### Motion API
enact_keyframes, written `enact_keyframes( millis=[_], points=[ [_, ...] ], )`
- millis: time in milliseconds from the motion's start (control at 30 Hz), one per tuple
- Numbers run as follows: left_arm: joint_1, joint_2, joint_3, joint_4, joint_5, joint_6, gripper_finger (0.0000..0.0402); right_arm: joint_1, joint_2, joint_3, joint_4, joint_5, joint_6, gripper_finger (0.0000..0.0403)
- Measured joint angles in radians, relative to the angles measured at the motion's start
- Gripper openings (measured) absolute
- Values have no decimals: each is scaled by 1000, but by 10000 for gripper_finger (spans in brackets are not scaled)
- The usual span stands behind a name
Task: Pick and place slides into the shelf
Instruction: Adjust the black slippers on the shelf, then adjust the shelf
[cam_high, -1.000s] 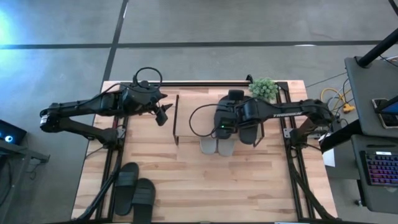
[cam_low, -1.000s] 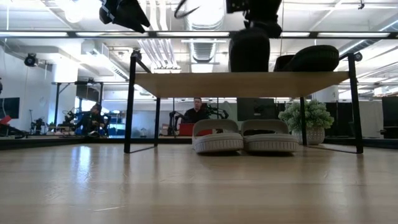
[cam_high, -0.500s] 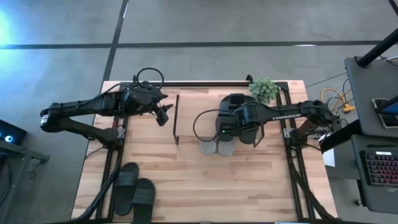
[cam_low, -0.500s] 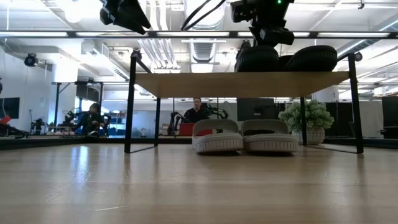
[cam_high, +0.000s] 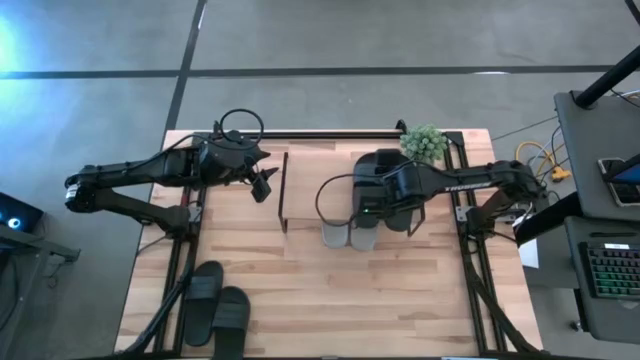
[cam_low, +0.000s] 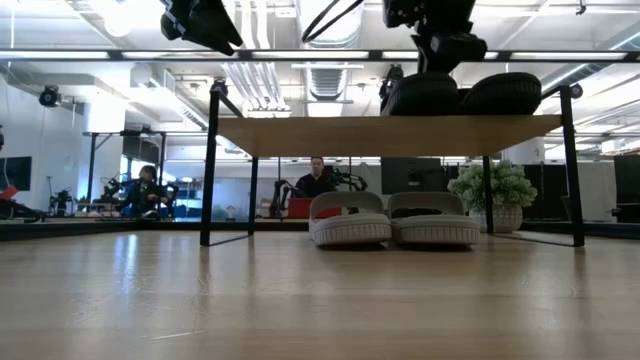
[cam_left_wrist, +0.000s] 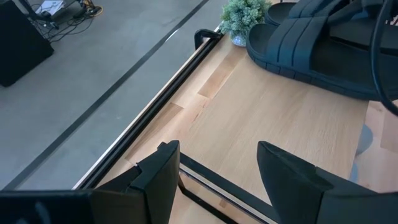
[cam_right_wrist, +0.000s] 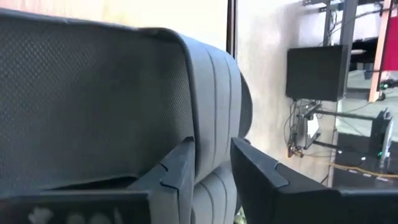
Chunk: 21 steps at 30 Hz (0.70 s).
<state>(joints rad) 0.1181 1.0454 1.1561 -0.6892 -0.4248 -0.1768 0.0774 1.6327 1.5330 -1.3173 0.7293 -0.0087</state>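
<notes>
The shelf (cam_high: 300, 195) stands at the table's far middle; its top board (cam_low: 390, 135) shows level in the low view. Two black slides lie on that board, one (cam_low: 420, 92) under my right gripper (cam_low: 440, 55) and one (cam_low: 510, 92) beside it. Two light grey slides (cam_low: 395, 222) rest sole-down on the table under the board. Two more black slides (cam_high: 215, 305) lie at the near left. My right gripper (cam_right_wrist: 212, 163) is letting go of a black slide's strap. My left gripper (cam_high: 262, 187) hangs open, off the shelf's left end, touching nothing (cam_left_wrist: 217, 147). My right gripper has the black slide's ribbed strap (cam_right_wrist: 214, 124) still between its two parting fingers. It comes from above, pointing down. The slide lies flat on the shelf's top board, next to the other black slide.
A small potted plant (cam_high: 423, 142) stands at the table's far right, behind the shelf. The shelf's thin black legs (cam_low: 208, 165) frame the space under the board. Bare tabletop (cam_high: 330, 300) lies in the near middle. People sit in the room beyond the table (cam_low: 318, 180).
My right gripper has come down toward the shelf's top board and shifted a little to the right. The black slide it is letting go of hung upright above the board a second ago; it has tipped over and now lies flat on the board beside the other black slide.
</notes>
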Motion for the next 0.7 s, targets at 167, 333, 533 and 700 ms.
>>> enact_keyframes(
  millis=[167,333,533,700],
  points=[
    [0,0,0,0,0,0,201,26,-43,0,-35,-2,64,111],
    [0,0,0,0,0,0,201,62,-122,0,-34,-51,165,118],
    [0,0,0,-1,0,0,201,60,-204,0,-31,-192,412,107],
    [19,13,0,-34,-21,1,201,60,-255,0,-7,-206,530,94]
  ],
)
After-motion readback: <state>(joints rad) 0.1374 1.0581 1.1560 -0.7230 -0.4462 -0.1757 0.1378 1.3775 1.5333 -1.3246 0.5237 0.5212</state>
